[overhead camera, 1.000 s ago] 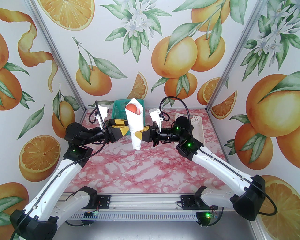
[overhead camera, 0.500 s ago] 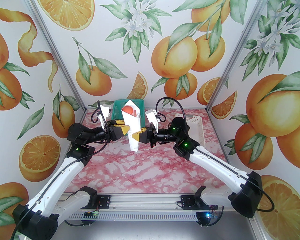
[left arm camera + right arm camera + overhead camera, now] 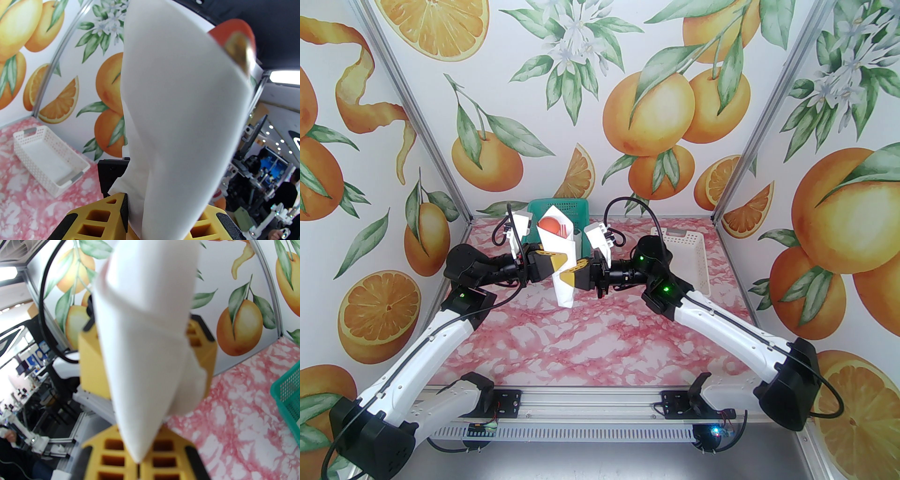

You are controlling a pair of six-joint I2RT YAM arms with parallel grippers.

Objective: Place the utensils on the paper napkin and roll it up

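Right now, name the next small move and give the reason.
Probably close the left claw firmly on the napkin. The rolled napkin hangs in the air, spoon poking from its top, pinched by the shut right claw; the left claw's fingers straddle it, but a firm grip isn't evident. A second hold should come before any release.

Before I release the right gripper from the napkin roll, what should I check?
1. Right gripper shut on the paper napkin: ok.
2. Left gripper gripping it firmly: cannot tell; its fingers flank the roll.
3. Napkin rolled into a cone: ok.
4. Spoon and fork tucked in the top: ok.
5. Knife inside: cannot tell.
6. Roll held above the table: ok.
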